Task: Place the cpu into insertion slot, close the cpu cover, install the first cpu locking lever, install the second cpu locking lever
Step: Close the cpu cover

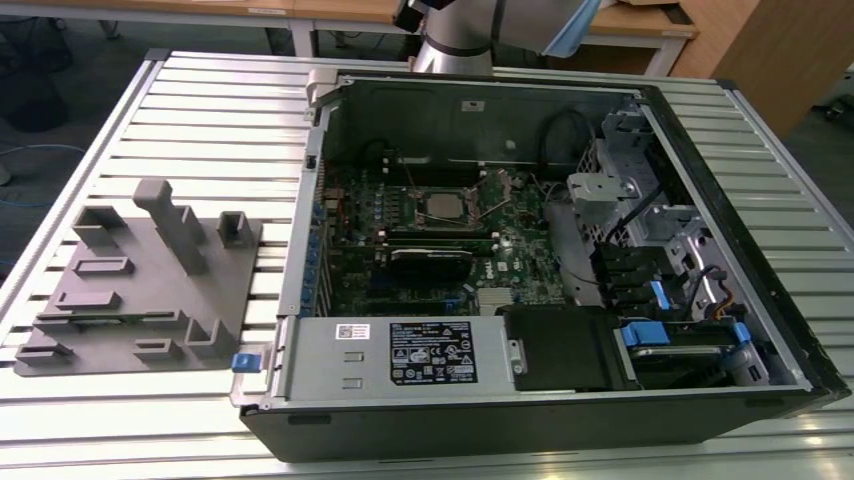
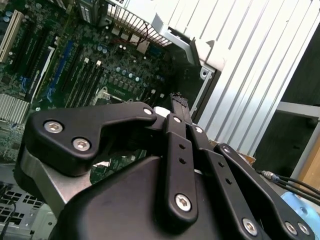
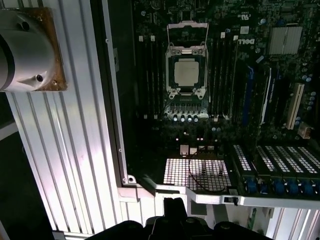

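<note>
Well, nearest to me on the bench (image 1: 120,420) lies the open case (image 1: 534,430), set on its side so the board faces up and can be reached from above. Along its near wall sits the power supply (image 1: 427,352), with drive bays (image 1: 667,345) toward the exterior view's right. Toward the exterior view's left a grey fixture (image 1: 140,290) rests on the slats, apart from the case.

Further in, the green board (image 1: 354,280) covers the floor of the case. In it the slot (image 3: 170,80) already holds the cpu (image 3: 186,71), lying flat and square, silver top up. The cover (image 3: 187,24) stands hinged back beyond the slot, which leaves the chip bare. I judge the placing done and the cover and levers not yet.

The claw (image 2: 179,100) hangs above the wall of the case, well apart from the slot. Its fingers are together with nothing between them, as far as I can see.

At the far side rises the arm (image 1: 454,40).
</note>
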